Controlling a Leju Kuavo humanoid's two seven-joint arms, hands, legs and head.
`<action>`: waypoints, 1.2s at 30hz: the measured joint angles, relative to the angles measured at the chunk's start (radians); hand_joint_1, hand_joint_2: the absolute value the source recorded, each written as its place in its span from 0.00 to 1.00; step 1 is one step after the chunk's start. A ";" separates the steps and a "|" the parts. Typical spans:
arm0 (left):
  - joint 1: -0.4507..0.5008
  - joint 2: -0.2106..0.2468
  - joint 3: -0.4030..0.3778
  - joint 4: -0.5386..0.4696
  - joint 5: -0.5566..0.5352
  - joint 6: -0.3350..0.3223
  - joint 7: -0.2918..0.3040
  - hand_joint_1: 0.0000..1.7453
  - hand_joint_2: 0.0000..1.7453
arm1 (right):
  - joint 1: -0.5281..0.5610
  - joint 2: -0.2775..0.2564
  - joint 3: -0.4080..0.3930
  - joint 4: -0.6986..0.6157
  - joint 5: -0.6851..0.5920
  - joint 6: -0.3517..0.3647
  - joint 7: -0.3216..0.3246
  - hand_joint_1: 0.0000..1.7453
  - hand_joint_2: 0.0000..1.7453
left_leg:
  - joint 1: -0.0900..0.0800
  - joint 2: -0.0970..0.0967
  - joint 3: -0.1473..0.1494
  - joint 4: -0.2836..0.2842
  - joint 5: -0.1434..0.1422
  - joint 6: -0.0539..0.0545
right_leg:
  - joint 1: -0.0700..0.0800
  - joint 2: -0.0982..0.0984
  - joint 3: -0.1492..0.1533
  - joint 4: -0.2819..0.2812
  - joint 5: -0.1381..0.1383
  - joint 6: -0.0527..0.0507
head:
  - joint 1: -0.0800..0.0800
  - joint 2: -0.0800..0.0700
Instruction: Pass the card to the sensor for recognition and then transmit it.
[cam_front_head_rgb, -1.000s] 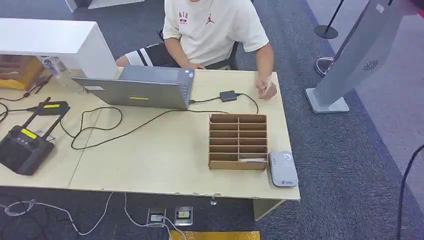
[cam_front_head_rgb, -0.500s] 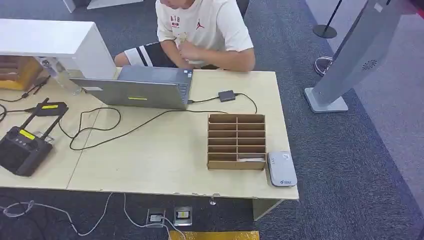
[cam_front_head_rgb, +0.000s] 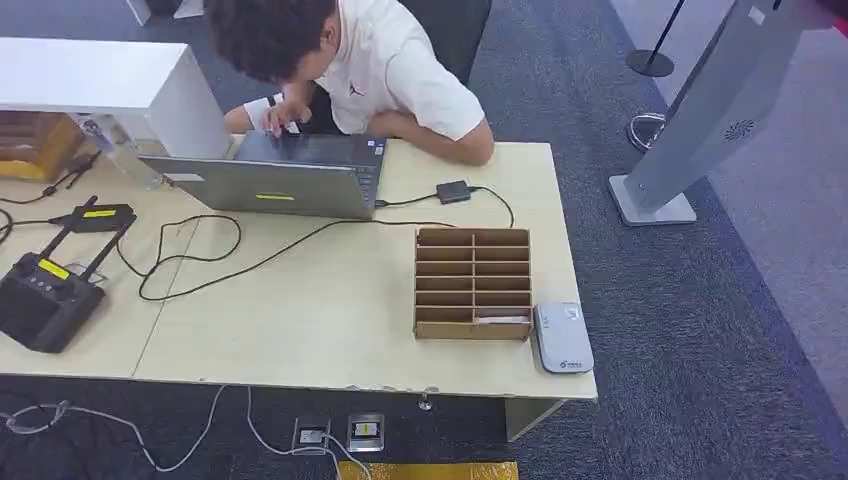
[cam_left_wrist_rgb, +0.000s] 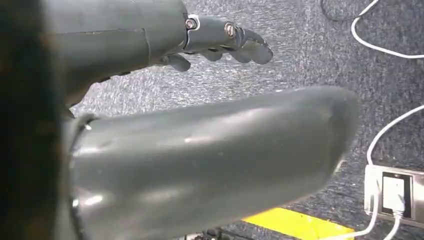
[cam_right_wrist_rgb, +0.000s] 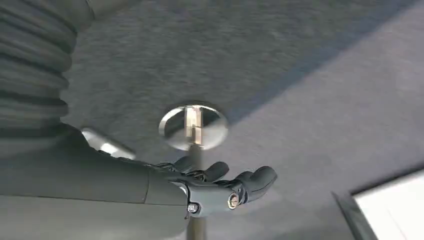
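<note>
Toward five o'clock on the pale wooden surface (cam_front_head_rgb: 330, 320), a flat white card (cam_front_head_rgb: 503, 320) lies in the nearest right slot of the brown cardboard divided tray (cam_front_head_rgb: 473, 284), lying low between the partitions so an edge can be lifted out; it is small and partly hidden, so how it sits cannot be judged closely. Just beside the tray, at its four o'clock corner, rests the grey rounded rectangular sensor pad (cam_front_head_rgb: 563, 338), flat side up and close to the surface's edge, presumably so a card can be brought over it in one short move. Neither hand has reached the card. The left hand (cam_left_wrist_rgb: 220, 42) hangs over dark carpet with its fingers loosely curled and apart, holding nothing; the right hand (cam_right_wrist_rgb: 220, 187) likewise hangs released and empty, fingers slightly bent, above the round metal base of a stanchion post (cam_right_wrist_rgb: 194, 127). The task appears not yet begun: the first step should be to bring a hand up to the tray. Farther out, at eleven o'clock, a silver open laptop (cam_front_head_rgb: 275, 178) faces a person in a white t-shirt (cam_front_head_rgb: 390, 65) who leans over its keyboard, and a black cable (cam_front_head_rgb: 240, 260) loops from it toward a black radio unit with antennas (cam_front_head_rgb: 45, 295) at nine o'clock.
</note>
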 joint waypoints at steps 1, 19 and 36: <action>0.000 0.000 0.000 0.000 -0.002 0.000 0.004 0.00 0.00 | 0.012 0.012 0.000 0.011 0.007 0.012 0.016 0.00 1.00 | 0.000 0.000 0.000 0.000 0.000 0.000 | 0.000 0.000 0.000 0.000 0.000 0.000 | 0.000 0.000; -0.002 0.008 -0.002 0.000 -0.045 -0.025 0.026 0.00 0.00 | 0.065 0.162 0.011 0.095 0.081 0.390 0.292 0.00 1.00 | 0.000 0.002 0.001 0.000 0.000 0.000 | 0.000 0.002 0.000 0.000 0.000 0.000 | -0.001 0.000; -0.003 0.028 -0.017 0.000 -0.074 -0.043 0.028 0.00 0.00 | 0.066 0.230 0.035 0.105 0.116 0.472 0.261 0.00 1.00 | 0.000 0.003 0.001 0.000 0.000 0.000 | 0.000 0.002 0.000 0.000 0.000 0.000 | 0.000 0.000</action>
